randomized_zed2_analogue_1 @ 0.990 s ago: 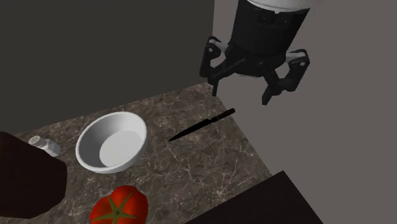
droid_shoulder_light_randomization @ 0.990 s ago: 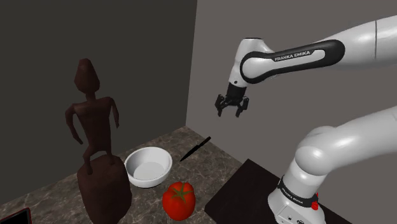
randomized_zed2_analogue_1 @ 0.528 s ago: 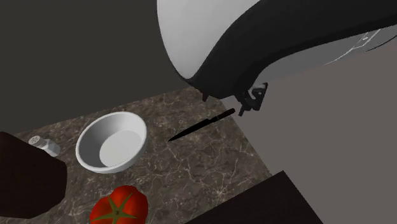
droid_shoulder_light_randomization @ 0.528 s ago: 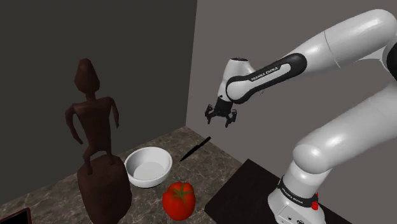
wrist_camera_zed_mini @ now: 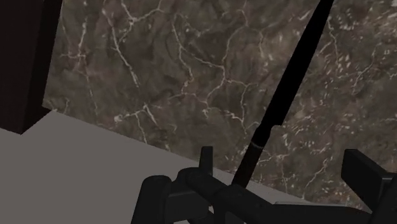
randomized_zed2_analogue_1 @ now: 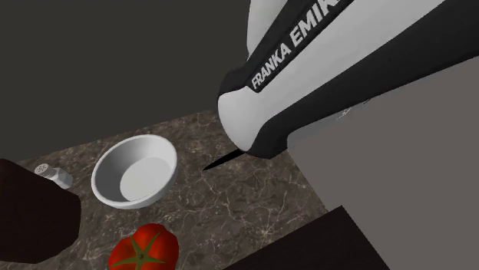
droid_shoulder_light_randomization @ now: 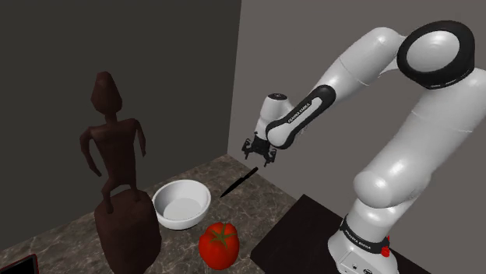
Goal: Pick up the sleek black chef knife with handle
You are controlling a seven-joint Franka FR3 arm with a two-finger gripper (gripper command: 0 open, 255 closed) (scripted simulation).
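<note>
Wrist view showed the black gripper point(wrist_camera_zed_mini: 281, 154) with its two fingers spread wide, holding nothing and touching nothing. The knife's handle ran up between them without contact. The knife point(wrist_camera_zed_mini: 292, 83) was all black, slim and straight, with a thin band where handle met blade, and it lay flat on the dark veined marble counter point(wrist_camera_zed_mini: 159, 70) close to the grey wall. From the shoulder view the gripper point(droid_shoulder_light_randomization: 259, 149) hovered just above the knife's point(droid_shoulder_light_randomization: 239, 182) handle end. A white bowl point(droid_shoulder_light_randomization: 181, 204) sat near the blade tip, a red tomato point(droid_shoulder_light_randomization: 219, 244) in front of it, and a dark brown figurine point(droid_shoulder_light_randomization: 113, 148) well apart. In the second exterior view the arm point(randomized_zed2_analogue_1: 322, 69) hid the handle, leaving the blade tip point(randomized_zed2_analogue_1: 222, 161) showing.
</note>
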